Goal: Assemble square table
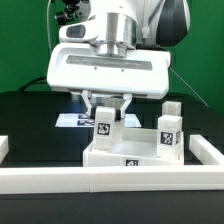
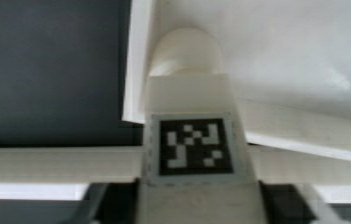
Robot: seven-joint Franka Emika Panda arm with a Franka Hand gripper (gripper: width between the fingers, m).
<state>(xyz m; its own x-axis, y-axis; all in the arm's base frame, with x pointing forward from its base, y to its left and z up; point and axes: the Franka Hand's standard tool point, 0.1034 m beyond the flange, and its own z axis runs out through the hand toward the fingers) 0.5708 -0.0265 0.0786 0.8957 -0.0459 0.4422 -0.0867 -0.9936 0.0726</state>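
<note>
The white square slab (image 1: 130, 155) lies against the front rail, with a tag on its near edge. My gripper (image 1: 108, 108) is shut on a white tagged leg (image 1: 104, 122) and holds it upright at the slab's left part; I cannot tell whether it touches the slab. In the wrist view the leg (image 2: 193, 110) fills the middle, its tag facing the camera, with a dark finger (image 2: 119, 200) on either side and the slab (image 2: 305, 70) beyond it. Another tagged leg (image 1: 168, 132) stands upright at the slab's right corner.
A long white rail (image 1: 110, 180) borders the black surface at the front and shows in the wrist view (image 2: 39, 160). The marker board (image 1: 70, 119) lies behind the slab on the exterior view's left. A cable hangs at the right.
</note>
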